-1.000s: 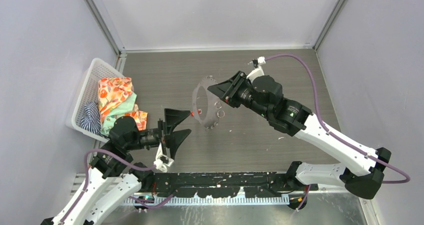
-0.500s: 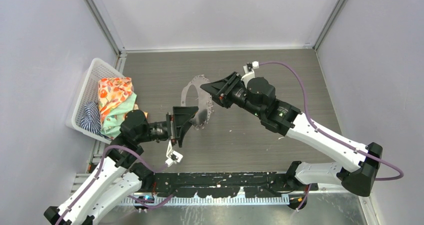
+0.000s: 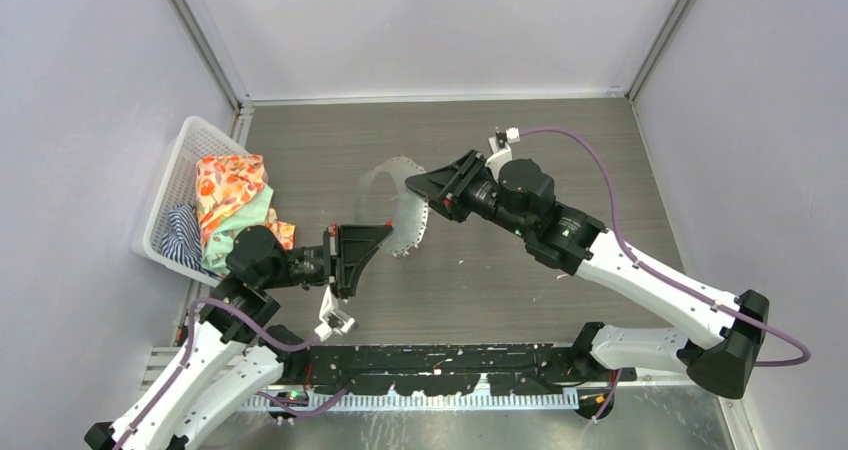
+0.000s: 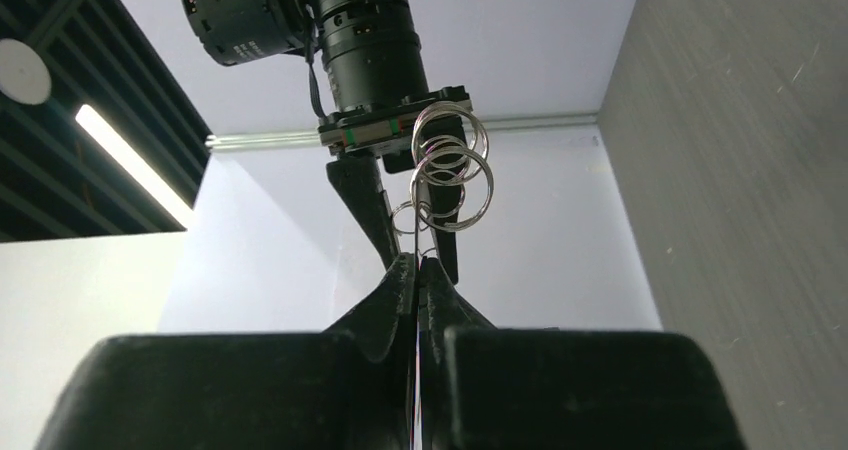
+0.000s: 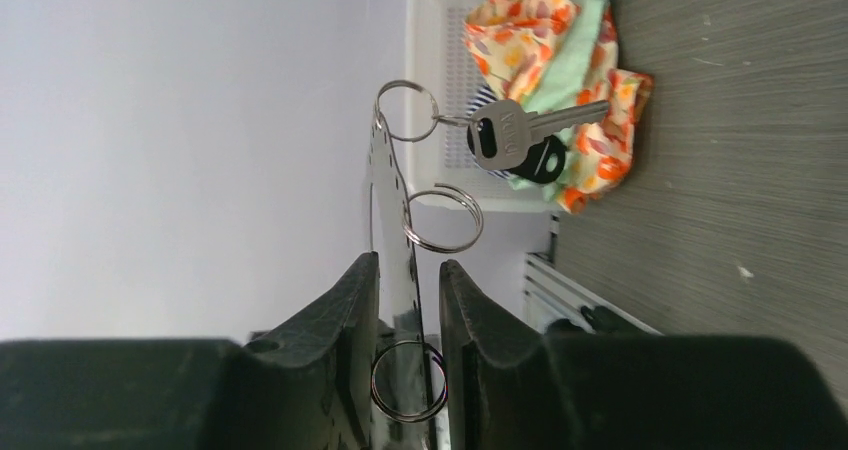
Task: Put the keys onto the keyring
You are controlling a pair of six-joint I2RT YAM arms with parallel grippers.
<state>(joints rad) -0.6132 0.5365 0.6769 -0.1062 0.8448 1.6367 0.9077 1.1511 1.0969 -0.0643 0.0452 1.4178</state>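
The keyring (image 3: pixel 368 192), a thin silver loop fringed with small rings, hangs in the air above mid-table. My right gripper (image 3: pixel 413 182) is shut on its right side. In the right wrist view the flat band (image 5: pixel 386 200) runs between the fingers (image 5: pixel 350 300), and a silver key (image 5: pixel 512 132) dangles from a small ring. My left gripper (image 3: pixel 384 233) is shut at the loop's lower edge. In the left wrist view its tips (image 4: pixel 418 260) pinch a thin silver line that leads up to the small rings (image 4: pixel 452 170). The red-headed key is mostly hidden; a bit of its red head shows at my left gripper's fingertips.
A white basket (image 3: pixel 172 188) holding patterned cloths (image 3: pixel 232 192) stands at the left edge of the table, beside the left arm. It also shows behind the ring in the right wrist view, basket (image 5: pixel 428 40) and cloths (image 5: pixel 545 20). Walls enclose three sides.
My left gripper went from wide open to shut, moving forward to the loop's lower edge. The right arm carried the keyring a little to the left.
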